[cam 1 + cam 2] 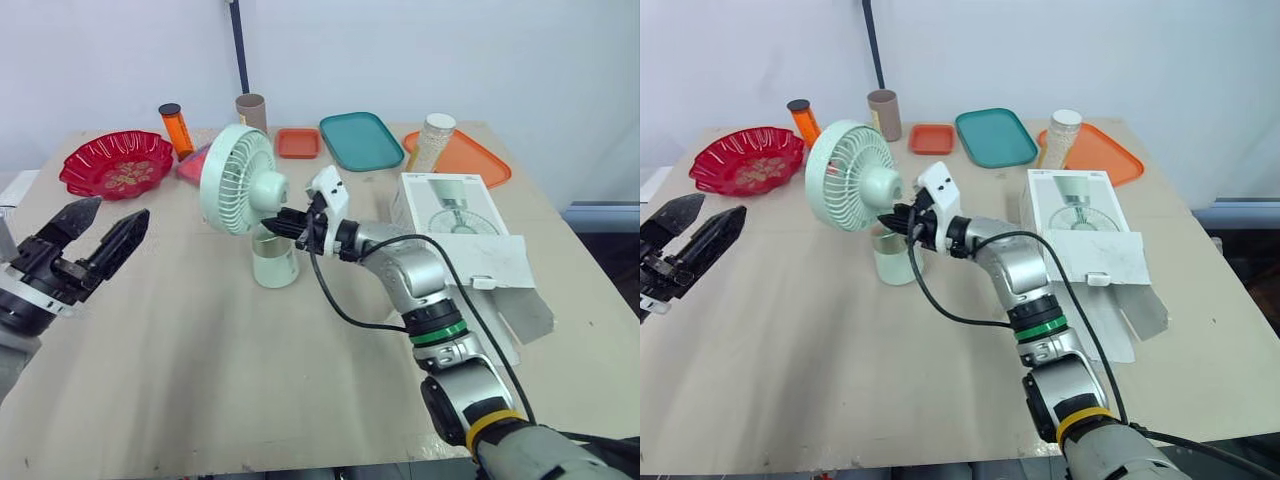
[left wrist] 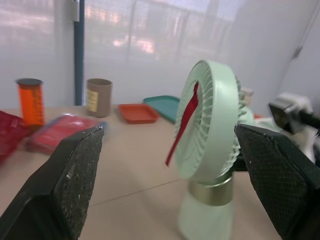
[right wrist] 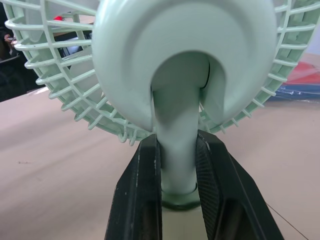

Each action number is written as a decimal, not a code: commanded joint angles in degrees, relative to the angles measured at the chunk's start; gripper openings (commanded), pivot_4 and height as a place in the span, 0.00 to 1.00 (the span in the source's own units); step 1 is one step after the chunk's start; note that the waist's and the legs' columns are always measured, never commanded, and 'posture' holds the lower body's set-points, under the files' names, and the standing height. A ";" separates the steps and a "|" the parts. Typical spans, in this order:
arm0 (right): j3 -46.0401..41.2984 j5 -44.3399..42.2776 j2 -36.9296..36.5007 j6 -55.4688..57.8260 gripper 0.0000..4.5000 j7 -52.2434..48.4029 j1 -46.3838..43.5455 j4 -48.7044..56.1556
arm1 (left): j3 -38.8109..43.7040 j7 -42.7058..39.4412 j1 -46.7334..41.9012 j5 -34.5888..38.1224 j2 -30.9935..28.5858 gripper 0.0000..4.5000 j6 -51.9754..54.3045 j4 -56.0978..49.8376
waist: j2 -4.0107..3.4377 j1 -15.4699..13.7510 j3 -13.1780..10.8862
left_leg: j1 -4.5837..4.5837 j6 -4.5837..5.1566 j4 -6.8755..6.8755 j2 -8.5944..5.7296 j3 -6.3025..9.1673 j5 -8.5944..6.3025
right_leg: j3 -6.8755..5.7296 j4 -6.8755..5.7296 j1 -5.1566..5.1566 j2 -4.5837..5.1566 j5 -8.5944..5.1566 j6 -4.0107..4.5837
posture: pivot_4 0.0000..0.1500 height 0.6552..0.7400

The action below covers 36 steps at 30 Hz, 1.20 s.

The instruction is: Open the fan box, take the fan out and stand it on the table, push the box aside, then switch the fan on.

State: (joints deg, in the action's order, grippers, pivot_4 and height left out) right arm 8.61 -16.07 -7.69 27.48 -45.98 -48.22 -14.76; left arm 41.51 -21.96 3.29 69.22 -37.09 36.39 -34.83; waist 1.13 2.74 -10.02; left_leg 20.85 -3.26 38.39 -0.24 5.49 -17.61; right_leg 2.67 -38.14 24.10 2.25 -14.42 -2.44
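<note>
Left gripper (image 1: 115, 211): we see its fingers spread wide, holding nothing, over the table's (image 1: 200, 340) near left edge
Right gripper (image 1: 280, 222): we see it pinching the fan (image 1: 237, 180) by its neck, just under the head
Fan: upright on its base, mid-table
Fan box (image 1: 455, 205): open, flap down, right of the fan
Far row: red bowl (image 1: 117, 163), teal tray (image 1: 361, 140)

The fan (image 1: 238, 180) is smooth pale-green plastic, slight sheen, metallic-looking band at its base. The fan box (image 1: 455, 215) is matt white card; the surface (image 1: 200, 350) is matt tan. The left gripper (image 1: 115, 212) jaws: black, finely grained faces.
</note>
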 commanded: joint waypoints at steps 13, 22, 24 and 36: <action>-3.80 -15.59 -15.01 3.77 0.10 -16.27 14.35 28.10 | -18.93 -25.57 -1.72 -21.05 -1.64 0.03 -11.17 15.45 | -0.02 0.00 -0.01 | 0.08 -0.01 0.01 0.03 -0.04 0.07 | 0.00 0.00 0.06 -0.06 0.09 0.07 | 1.00 1.00; -0.70 -14.64 -16.62 2.35 0.10 -16.60 20.09 32.52 | -29.82 -35.67 -3.91 -27.69 -2.22 0.01 -13.66 18.12 | -0.01 -0.02 -0.01 | 0.17 0.00 0.02 0.02 -0.04 0.06 | 0.01 0.01 0.14 -0.03 0.09 0.06 | 1.00 1.00; -0.78 -15.73 -17.21 2.76 0.10 -17.32 20.84 33.64 | -30.60 -35.61 -4.83 -28.11 -1.34 0.01 -13.65 19.19 | -0.01 -0.02 -0.01 | 0.16 0.00 0.03 0.03 -0.04 0.06 | 0.01 0.00 0.14 -0.05 0.09 0.06 | 1.00 1.00; 0.49 -14.95 -19.27 1.49 0.10 -17.00 23.07 35.77 | -38.70 -39.15 -7.87 -33.22 0.47 0.01 -14.25 21.72 | 0.00 -0.06 0.00 | 0.18 0.02 0.05 0.02 -0.01 0.07 | -0.02 0.01 0.13 -0.04 0.09 0.05 | 1.00 1.00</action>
State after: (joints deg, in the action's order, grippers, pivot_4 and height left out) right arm 9.23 -30.14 -27.06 30.93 -62.65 -24.90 17.39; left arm 3.82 -59.68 -4.02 37.02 -36.71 23.37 -13.22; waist 1.13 2.68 -10.03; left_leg 21.03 -3.24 38.44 -0.22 5.48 -17.54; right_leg 2.65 -38.13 24.24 2.21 -14.33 -2.39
